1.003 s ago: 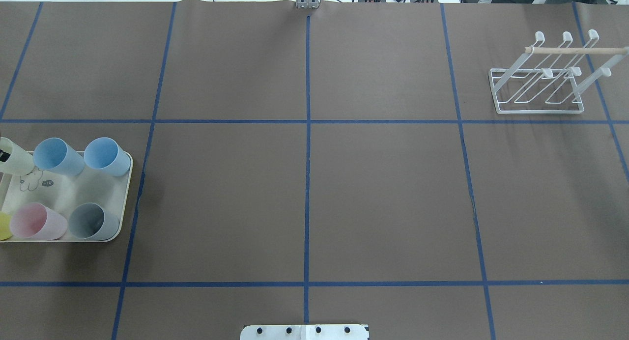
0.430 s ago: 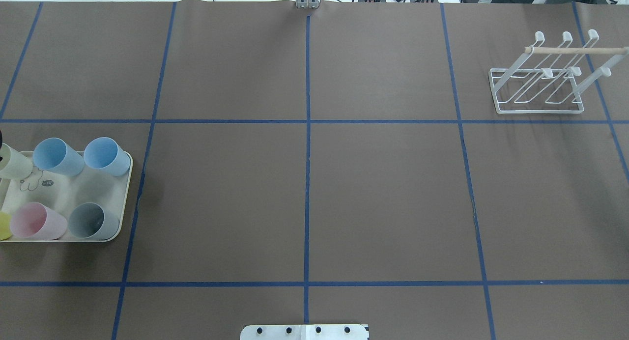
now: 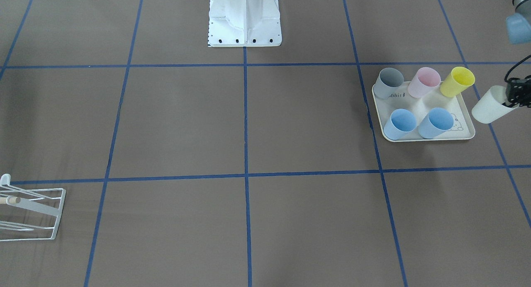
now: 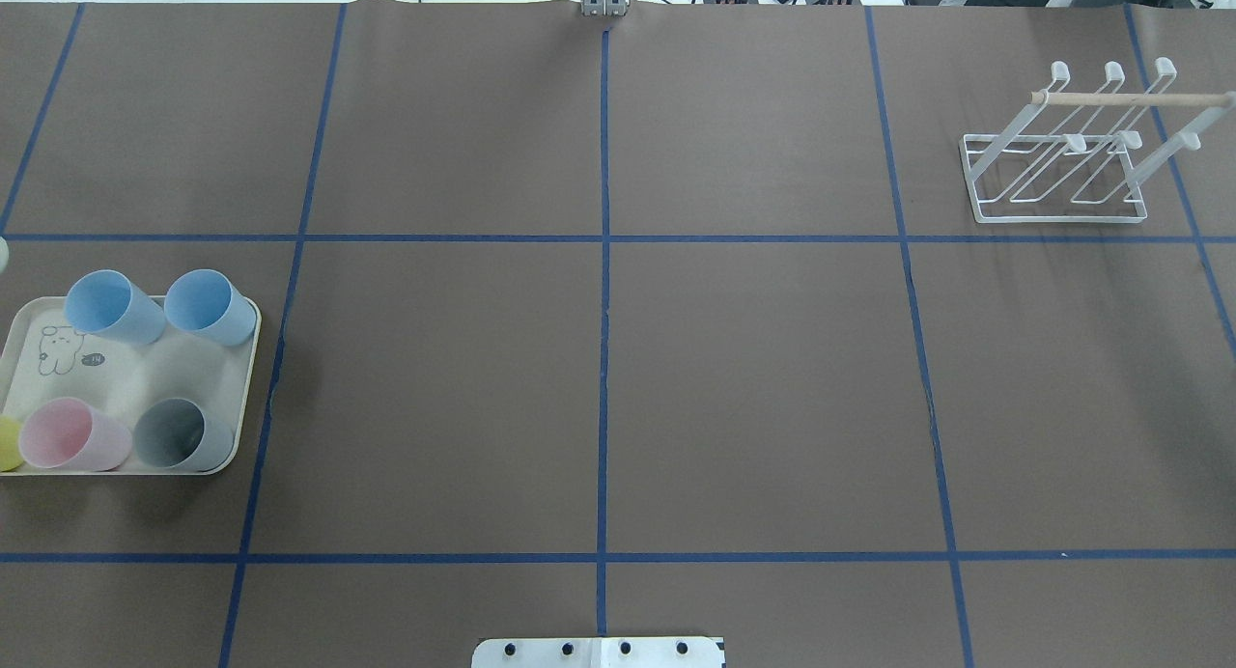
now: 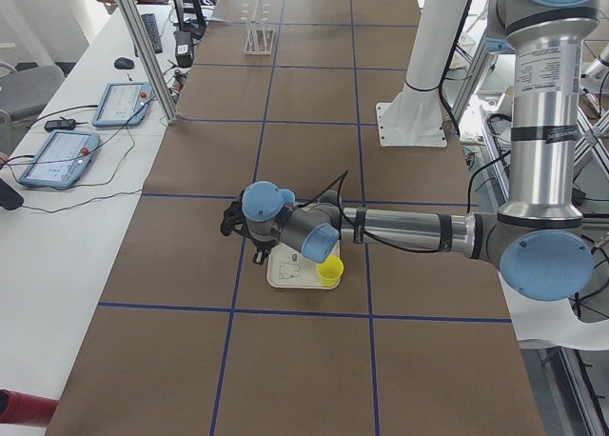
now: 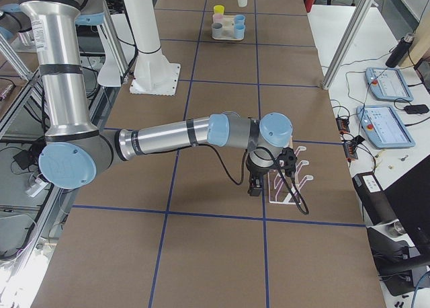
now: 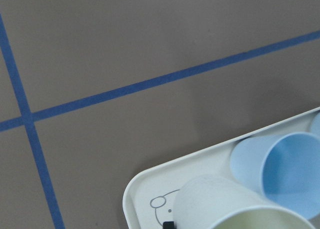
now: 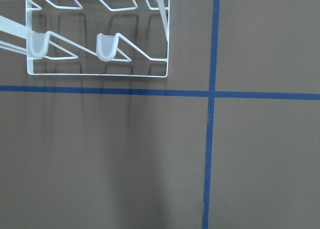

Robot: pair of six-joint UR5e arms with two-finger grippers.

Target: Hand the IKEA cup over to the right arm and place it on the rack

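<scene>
The pickup looks done, with the left end effector point(image 3: 513, 97) clenched on the pale IKEA cup point(image 3: 488, 105) held aloft just beside the tray point(image 3: 462, 108), so next comes carrying it mid-desk point(image 4: 753, 378) toward the right end effector point(image 6: 255, 185) (open, near the rack point(image 4: 1075, 143)).

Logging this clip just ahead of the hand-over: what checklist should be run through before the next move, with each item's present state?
1. Grip: left gripper shut on the white cup: ok.
2. Clearance: white cup lifted off the tray: ok, it appears tilted in the air beside it.
3. Receiver: right gripper open: ok.
4. Meeting point: right gripper near the white cup: not ok, it hangs beside the rack, far away.
5. Target: rack pegs free: ok, nothing hangs on them.
</scene>
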